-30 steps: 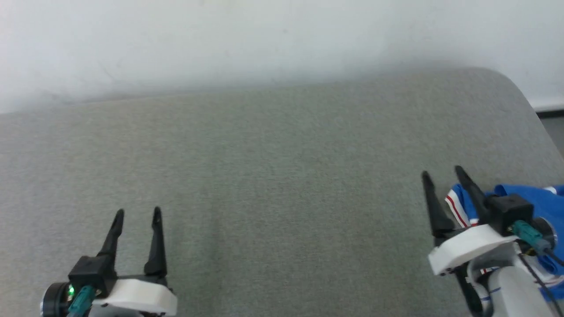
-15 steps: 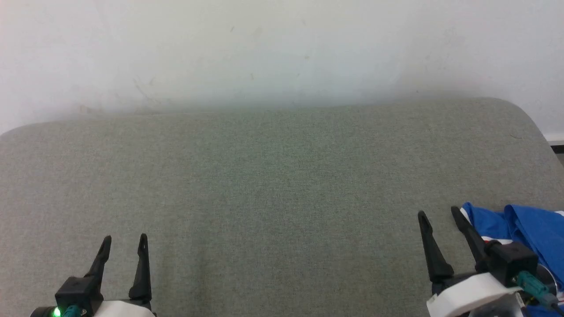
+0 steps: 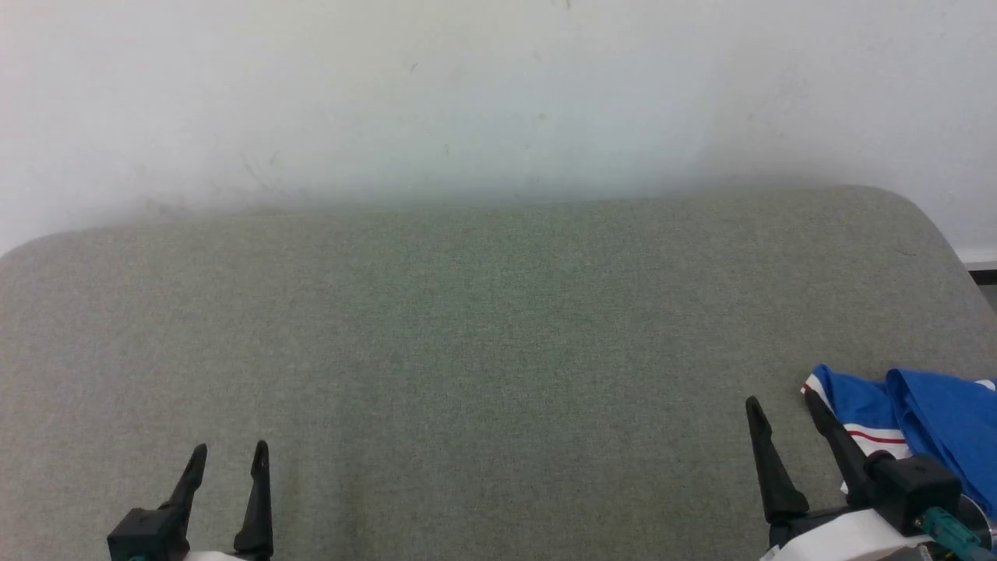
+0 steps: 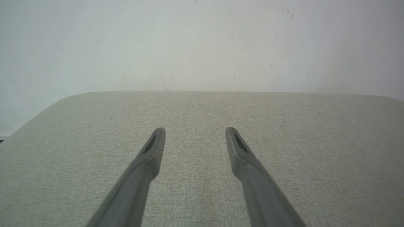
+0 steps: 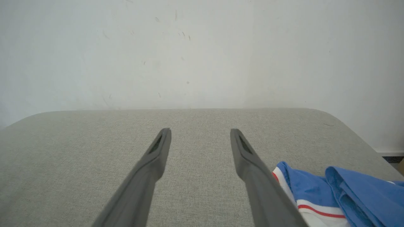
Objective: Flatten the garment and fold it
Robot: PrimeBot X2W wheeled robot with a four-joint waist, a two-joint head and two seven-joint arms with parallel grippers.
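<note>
Head view: crumpled garment (image 3: 935,421), axis unclear, beside spread right fingers (image 3: 771,467); left fingers (image 3: 258,491) spread.

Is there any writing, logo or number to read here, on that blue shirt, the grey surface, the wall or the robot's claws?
No text can be read.
The garment: bunched blue cloth and white trim with a red stripe, no print in sight.
The grey surface, the wall, the left gripper and the right gripper: no lettering.

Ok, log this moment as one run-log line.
left gripper: open, empty | right gripper: open, empty, beside garment | garment: bunched on grey cushion, right side, not flattened | stage: arms drawn back
</note>
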